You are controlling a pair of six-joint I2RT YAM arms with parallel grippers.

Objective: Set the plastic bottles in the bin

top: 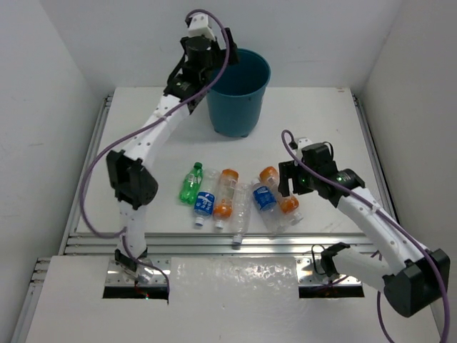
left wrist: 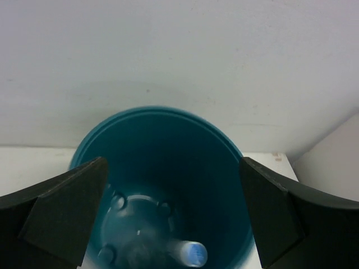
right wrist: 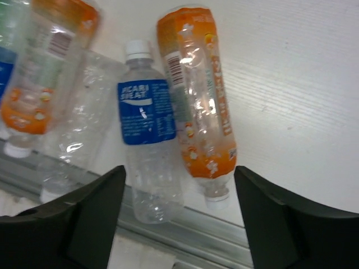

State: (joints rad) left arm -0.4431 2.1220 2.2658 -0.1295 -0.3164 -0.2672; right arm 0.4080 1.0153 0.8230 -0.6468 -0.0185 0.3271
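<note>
Right hand (right wrist: 178, 193): fingers apart, nothing between them; it hangs low over the bottle row (top: 235, 200), nearer than the bin (top: 239, 100) and off to its right.
Blue-label bottle (right wrist: 147, 140): flat on the tabletop (top: 321, 121), under the hand's left half; its cap points toward the bin.
Orange-label bottle (right wrist: 199, 106): beside the blue-label bottle, touching or nearly so, under the hand's right half; its cap points away from the bin.
Long axis: both bottles run across the line between the two fingers, so, as I judge it, a straight descent would pinch a body rather than an end.
Aim: the hand's midline falls about on the seam between the two; which bottle is meant I cannot tell.
Left hand (left wrist: 173, 168): fingers wide apart and empty, directly above the bin's mouth.
Sunk bottle (left wrist: 188, 253): leaning inside the bin, one end up.
Green bottle (top: 191, 183): the row's other end, near side of the bin and left of it.
Nearer arm: the right, for the next pick.
</note>
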